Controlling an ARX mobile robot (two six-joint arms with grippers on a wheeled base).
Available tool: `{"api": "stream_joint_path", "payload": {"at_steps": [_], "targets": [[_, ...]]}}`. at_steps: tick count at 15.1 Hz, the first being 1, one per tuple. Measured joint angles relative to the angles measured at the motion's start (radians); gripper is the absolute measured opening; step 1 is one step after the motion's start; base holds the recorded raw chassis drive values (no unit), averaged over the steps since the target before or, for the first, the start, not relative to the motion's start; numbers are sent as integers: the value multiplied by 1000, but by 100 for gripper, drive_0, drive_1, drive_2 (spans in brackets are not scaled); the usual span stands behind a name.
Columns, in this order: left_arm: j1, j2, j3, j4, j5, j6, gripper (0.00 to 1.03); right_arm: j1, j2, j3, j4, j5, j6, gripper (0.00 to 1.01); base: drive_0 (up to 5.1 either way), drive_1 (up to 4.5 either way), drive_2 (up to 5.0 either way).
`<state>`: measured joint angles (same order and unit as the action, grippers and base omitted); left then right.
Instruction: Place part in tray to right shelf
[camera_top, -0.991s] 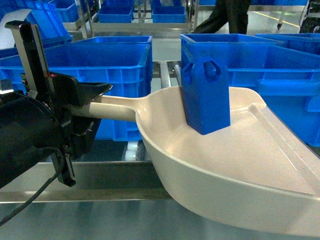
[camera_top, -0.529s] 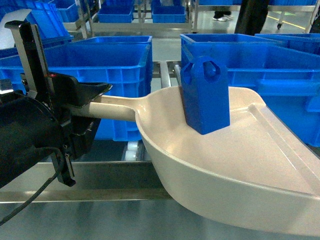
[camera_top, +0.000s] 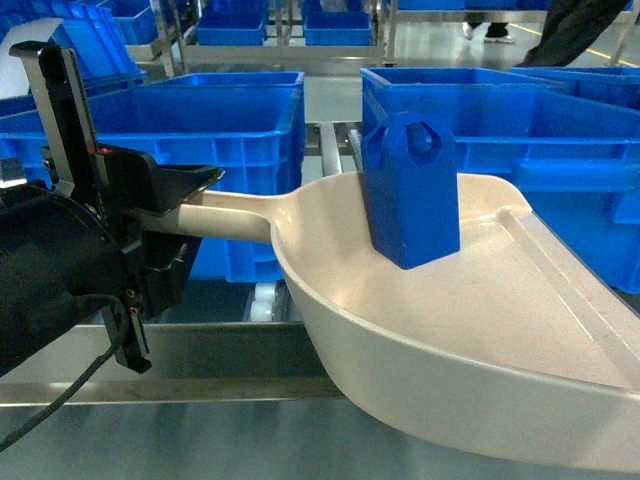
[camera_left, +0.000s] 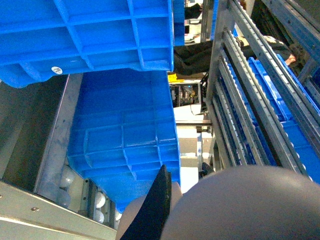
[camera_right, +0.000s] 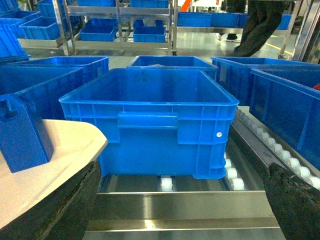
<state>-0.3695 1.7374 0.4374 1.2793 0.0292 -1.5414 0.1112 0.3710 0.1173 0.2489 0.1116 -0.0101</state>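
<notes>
Part (camera_top: 412, 190) stands upright in the tray (camera_top: 480, 330), near its back rim, right of the left end effector (camera_top: 175, 222). Left end effector is clenched on the tray handle (camera_top: 235, 210). Tray's right end is cut off by the frame edge. Right end effector: only dark finger pads (camera_right: 295, 207) at the frame's lower corners, spread wide, grasping nothing. Beyond the tray: shelf front rail (camera_right: 185, 200), white rollers (camera_right: 232, 172), blue crates (camera_right: 150, 120) packed close behind.
</notes>
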Motion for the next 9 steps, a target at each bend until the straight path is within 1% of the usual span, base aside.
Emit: {"api": "stream_joint_path", "payload": {"at_steps": [9], "targets": [[0, 0, 0, 0, 0, 0, 13, 0, 0, 0, 0, 0, 0, 98, 0, 0, 0]]}}
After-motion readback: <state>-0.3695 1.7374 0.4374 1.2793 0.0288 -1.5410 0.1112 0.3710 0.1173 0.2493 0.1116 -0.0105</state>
